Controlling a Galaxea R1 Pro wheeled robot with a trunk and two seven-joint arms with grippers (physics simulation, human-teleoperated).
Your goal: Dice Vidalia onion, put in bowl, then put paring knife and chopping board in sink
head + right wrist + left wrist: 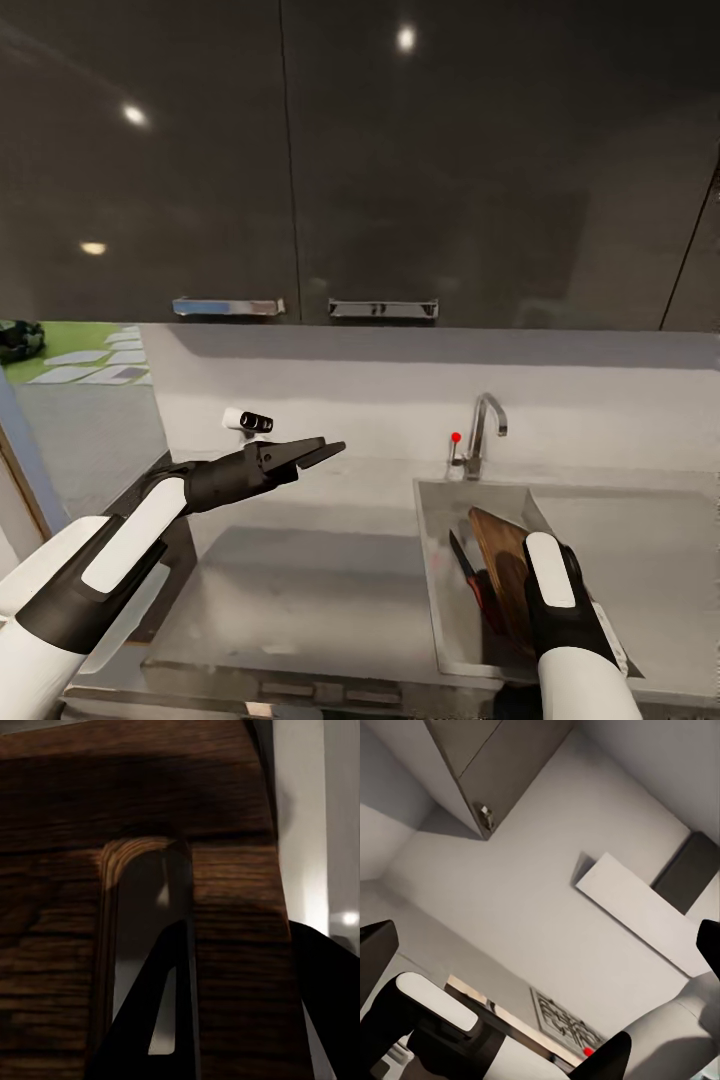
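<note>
1. we see the left gripper (318,452) raised above the countertop (300,580), its fingers wide apart and nothing between them; it looks open.
2. the right gripper (225,1020) reaches down into the sink (440,520); in the right wrist view one dark finger (161,1005) passes through the handle slot of the chopping board (500,560), so it is clamped on the board.
3. the chopping board stands tilted inside the sink; the paring knife (468,578) lies just beside it in the basin.
4. the faucet (483,430) stands behind the sink.
</note>
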